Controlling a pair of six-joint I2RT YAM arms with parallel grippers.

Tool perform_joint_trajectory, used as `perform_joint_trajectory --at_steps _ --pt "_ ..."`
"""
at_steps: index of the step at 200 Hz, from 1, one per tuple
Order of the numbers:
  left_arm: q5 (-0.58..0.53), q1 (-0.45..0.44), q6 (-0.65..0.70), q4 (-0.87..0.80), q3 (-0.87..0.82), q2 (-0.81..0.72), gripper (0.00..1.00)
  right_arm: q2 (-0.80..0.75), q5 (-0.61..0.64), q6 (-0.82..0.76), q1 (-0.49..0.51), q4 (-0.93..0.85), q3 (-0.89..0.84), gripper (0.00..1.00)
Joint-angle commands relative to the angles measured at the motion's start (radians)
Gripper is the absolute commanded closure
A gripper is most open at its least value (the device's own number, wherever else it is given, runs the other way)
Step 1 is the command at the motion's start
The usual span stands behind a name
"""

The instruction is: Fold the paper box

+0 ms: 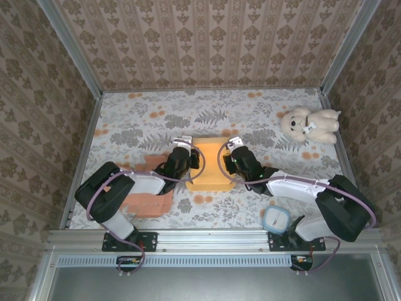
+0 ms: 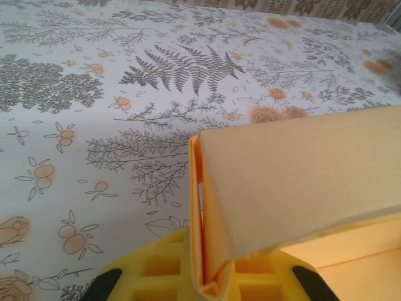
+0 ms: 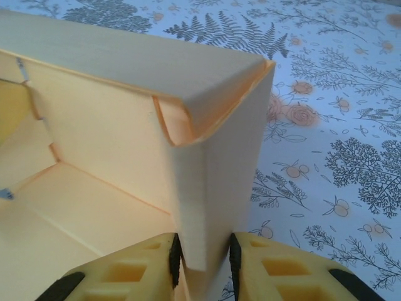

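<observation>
Yellow card that looks thin, light and quick to crease: the paper box [image 1: 208,166] sits mid-table [image 1: 156,116], left gripper [image 2: 210,279] clamped on its left wall, right gripper [image 3: 200,260] closing around its right wall, and those doubled walls look the safest hold.

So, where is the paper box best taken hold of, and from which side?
The paper box is probably best pinched by an upright side wall, coming from the near side. It is open on top and its walls are thin sheet, so one slips between two fingers. The left gripper pinches a wall that way, and the right gripper is closing around another.
</observation>
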Motion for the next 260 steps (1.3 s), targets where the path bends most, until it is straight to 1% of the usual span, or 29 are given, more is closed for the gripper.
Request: perform_joint_trajectory --at_steps 1,23,50,62,83,101,114,141,149,156,172,190,205,214,221,241,260 --pt "0.009 -0.041 -0.04 -0.062 0.037 -0.045 1.0 0.037 0.103 0.023 -0.012 0.075 0.024 0.74" --pt "-0.057 -0.056 -0.096 -0.117 0.041 -0.063 1.0 0.061 0.161 0.054 -0.034 0.085 0.022 0.76" --pt "-0.173 -0.091 -0.148 -0.182 0.052 -0.082 1.0 0.094 0.254 0.111 -0.058 0.044 0.036 0.79" --pt "-0.233 -0.102 -0.191 -0.267 0.077 -0.091 1.0 0.112 0.307 0.132 -0.067 0.017 0.048 0.79" --pt "-0.345 -0.118 -0.275 -0.463 0.15 -0.103 1.0 0.14 0.39 0.164 -0.081 -0.035 0.066 0.79" --pt "-0.423 -0.137 -0.315 -0.552 0.185 -0.111 1.0 0.161 0.478 0.206 -0.088 -0.096 0.088 0.81" --pt "-0.451 -0.145 -0.325 -0.57 0.191 -0.116 1.0 0.167 0.509 0.232 -0.091 -0.117 0.093 0.81" --pt "-0.473 -0.155 -0.334 -0.573 0.191 -0.12 1.0 0.176 0.502 0.255 -0.104 -0.155 0.116 0.8" --pt "-0.473 -0.156 -0.333 -0.572 0.193 -0.12 1.0 0.18 0.482 0.251 -0.104 -0.152 0.121 0.79" --pt "-0.47 -0.157 -0.33 -0.573 0.196 -0.118 1.0 0.18 0.444 0.235 -0.103 -0.117 0.113 0.78" --pt "-0.456 -0.158 -0.323 -0.563 0.198 -0.111 1.0 0.17 0.29 0.198 -0.108 -0.015 0.081 0.73" --pt "-0.444 -0.156 -0.309 -0.549 0.199 -0.105 1.0 0.161 0.147 0.188 -0.107 0.038 0.066 0.67" --pt "-0.436 -0.156 -0.302 -0.543 0.203 -0.1 1.0 0.153 0.084 0.199 -0.107 0.035 0.068 0.6" --pt "-0.432 -0.157 -0.298 -0.542 0.206 -0.095 1.0 0.145 0.053 0.203 -0.107 0.039 0.064 0.53" --pt "-0.431 -0.157 -0.296 -0.542 0.206 -0.092 1.0 0.137 0.033 0.208 -0.107 0.039 0.06 0.49" --pt "-0.44 -0.157 -0.288 -0.536 0.207 -0.081 1.0 0.092 -0.029 0.212 -0.107 0.049 0.033 0.44" --pt "-0.446 -0.155 -0.283 -0.535 0.212 -0.072 1.0 0.04 -0.087 0.215 -0.107 0.041 0.009 0.42"
